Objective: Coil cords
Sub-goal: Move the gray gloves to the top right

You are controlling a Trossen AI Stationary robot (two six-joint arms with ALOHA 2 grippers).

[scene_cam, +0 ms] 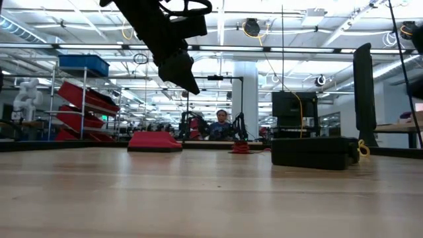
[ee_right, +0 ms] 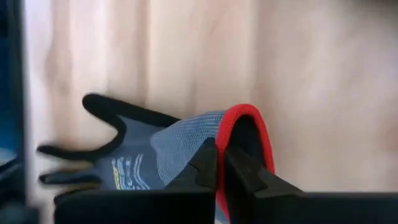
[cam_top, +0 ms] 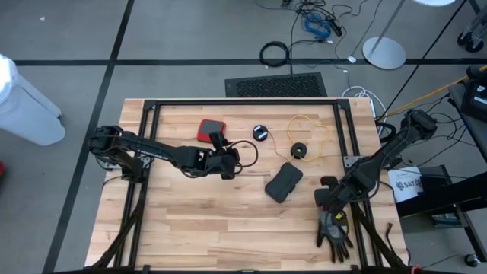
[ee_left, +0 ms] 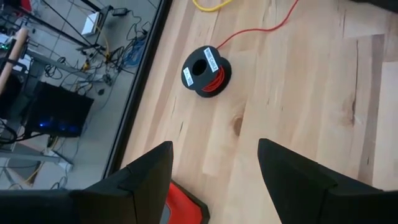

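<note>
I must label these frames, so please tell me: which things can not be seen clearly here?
- Yellow cord's reel: too small in the high view to count turns.
- Glove: right gripper, shut at its cuff, covers part; the picture's edge cuts it.
- Red case: left gripper's fingers hide most.

red case (ee_left: 184,208) under the left wrist fingers (ee_left: 140,183), mostly hidden

1. A large open robotics lab or workshop: exposed ceiling beams and strip lights (scene_cam: 218,46) at 12 o'clock.
2. Red-binned shelving (scene_cam: 82,106) at 9 o'clock.
3. A seated person (scene_cam: 220,124) among distant workstations.
</note>
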